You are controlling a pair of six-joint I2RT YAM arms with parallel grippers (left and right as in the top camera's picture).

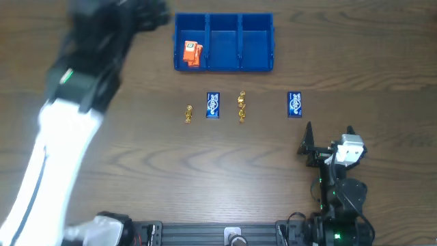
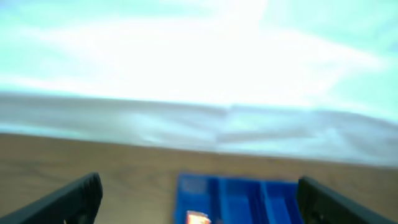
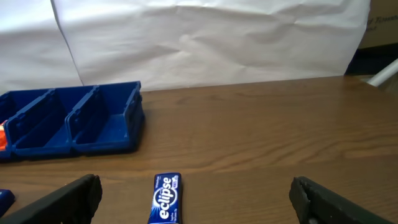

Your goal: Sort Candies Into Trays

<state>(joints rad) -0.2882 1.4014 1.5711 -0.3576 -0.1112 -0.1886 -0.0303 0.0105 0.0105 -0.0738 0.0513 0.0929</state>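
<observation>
Wood-grain surface (image 1: 150, 178), sweets spaced in a row, likely for clean single picks: gold candies (image 1: 242, 107) and blue packets (image 1: 213, 104) wait short of the blue tray (image 1: 224, 67), orange candies (image 1: 192, 54) in its end compartment, left jaws and right jaws both released, empty.

Mostly wood, plastic and shiny wrappers here

The table (image 1: 136, 171) is dark brown wood grain with a smooth, low-sheen top. The tray (image 1: 225, 66) near its far edge looks like smooth moulded blue plastic, slightly glossy. The orange candy (image 1: 192, 54) in it has a glossy wrapper, the gold candies (image 1: 189, 113) look like crinkly shiny foil, and the blue packs (image 1: 213, 104) have slick printed wrapping. The right gripper (image 3: 194, 186) has matt black plastic-looking fingers (image 3: 68, 200). The white backdrop (image 3: 205, 43) is creased paper or cloth, can't tell which.
</observation>
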